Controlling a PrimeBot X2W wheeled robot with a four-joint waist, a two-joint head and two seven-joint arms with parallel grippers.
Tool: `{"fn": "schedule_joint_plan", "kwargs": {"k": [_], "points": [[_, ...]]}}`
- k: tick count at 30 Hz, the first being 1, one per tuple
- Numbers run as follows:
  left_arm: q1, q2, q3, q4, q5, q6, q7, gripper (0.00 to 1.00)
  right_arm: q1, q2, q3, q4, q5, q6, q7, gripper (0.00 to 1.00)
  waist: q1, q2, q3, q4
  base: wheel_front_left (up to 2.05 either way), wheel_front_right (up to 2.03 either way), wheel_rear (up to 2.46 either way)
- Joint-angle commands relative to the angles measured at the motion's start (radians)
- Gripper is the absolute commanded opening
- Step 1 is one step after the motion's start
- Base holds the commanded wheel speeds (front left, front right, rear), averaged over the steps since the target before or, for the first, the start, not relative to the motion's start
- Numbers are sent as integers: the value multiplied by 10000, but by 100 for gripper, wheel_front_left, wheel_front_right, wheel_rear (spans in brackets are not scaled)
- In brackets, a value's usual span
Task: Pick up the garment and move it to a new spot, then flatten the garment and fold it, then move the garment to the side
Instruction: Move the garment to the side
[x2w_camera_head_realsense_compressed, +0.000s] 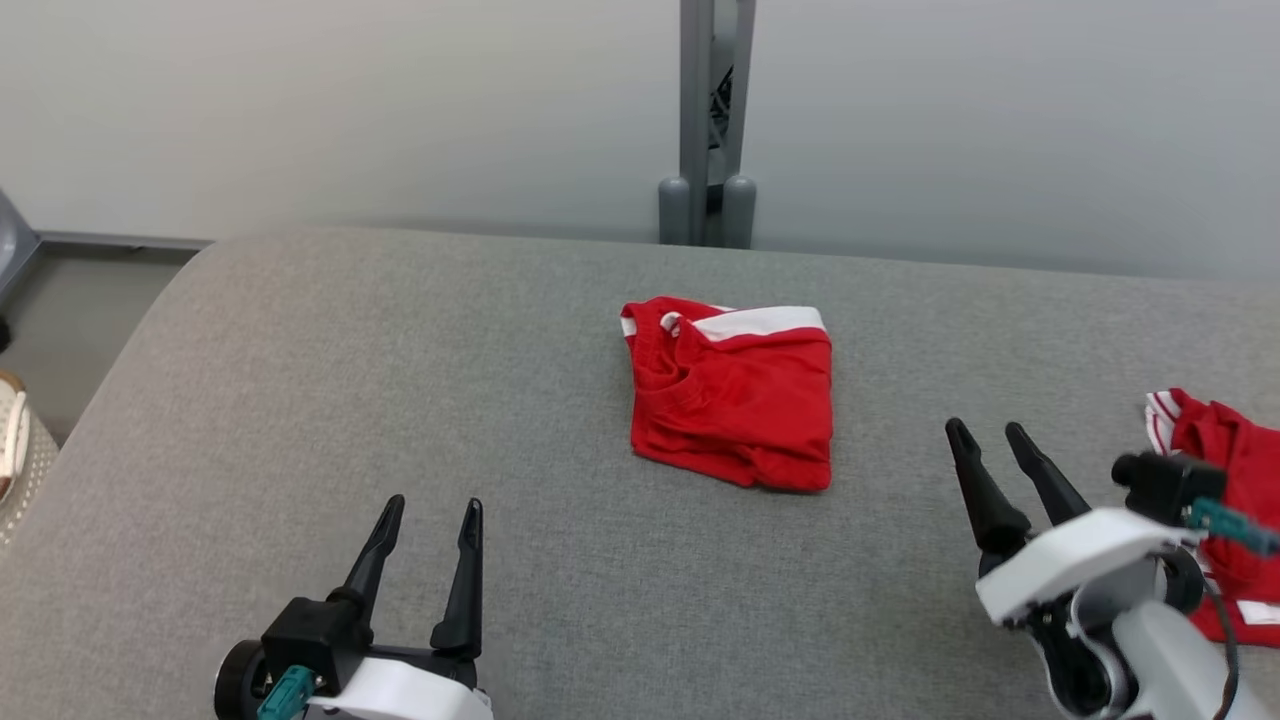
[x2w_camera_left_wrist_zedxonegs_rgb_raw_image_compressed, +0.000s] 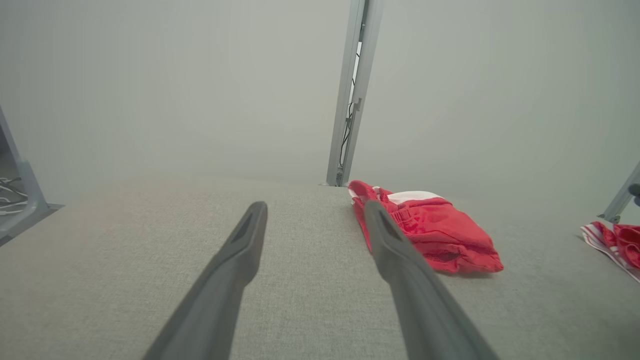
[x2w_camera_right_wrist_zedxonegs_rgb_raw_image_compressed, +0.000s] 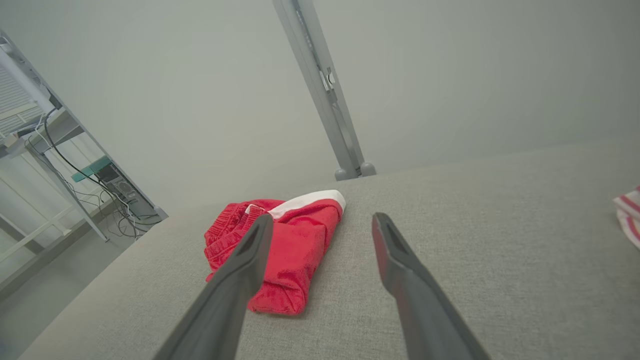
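Note:
A red garment with a white band (x2w_camera_head_realsense_compressed: 735, 395) lies folded into a small square near the middle of the grey padded table (x2w_camera_head_realsense_compressed: 400, 380). It also shows as the garment (x2w_camera_left_wrist_zedxonegs_rgb_raw_image_compressed: 430, 230) ahead and right of the left fingers, and as the garment (x2w_camera_right_wrist_zedxonegs_rgb_raw_image_compressed: 285, 250) behind the right gripper's left finger. My left gripper (x2w_camera_head_realsense_compressed: 433, 512) hovers open at the lower left, well short of the garment. Open as well, my right gripper (x2w_camera_head_realsense_compressed: 990, 432) sits to the garment's right. Neither holds anything.
A second red and white cloth (x2w_camera_head_realsense_compressed: 1225, 480) lies at the table's right edge, partly behind my right wrist. A grey metal post (x2w_camera_head_realsense_compressed: 708, 120) stands behind the table's far edge. The table's left edge drops to the floor (x2w_camera_head_realsense_compressed: 90, 310). Shelving with cables (x2w_camera_right_wrist_zedxonegs_rgb_raw_image_compressed: 60, 165) stands beyond.

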Motion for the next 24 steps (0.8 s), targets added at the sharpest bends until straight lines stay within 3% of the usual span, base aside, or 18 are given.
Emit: {"fn": "schedule_joint_plan", "kwargs": {"k": [1, 10, 15, 24], "points": [[-147, 41, -62, 3, 43, -32, -35, 100, -454, -188, 156, 128, 752, 3, 471, 100, 0, 0, 291, 222, 0, 0, 0], [-725, 44, -577, 82, 82, -83, -35, 100, -2540, -873, 576, 1419, 4975, 3, 3951, 100, 0, 0, 1457, 1002, 0, 0, 0], [-1044, 36, -803, 38, -18, -14, -35, 100, -3494, -1259, 775, 2412, 5771, 3, 4968, 100, 0, 0, 2012, 1438, 0, 0, 0], [-1336, 41, -1022, -65, -163, 143, -35, 100, -4541, -1482, 1073, 3621, 6339, 3, 5670, 100, 0, 0, 2633, 2051, 0, 0, 0]]}}
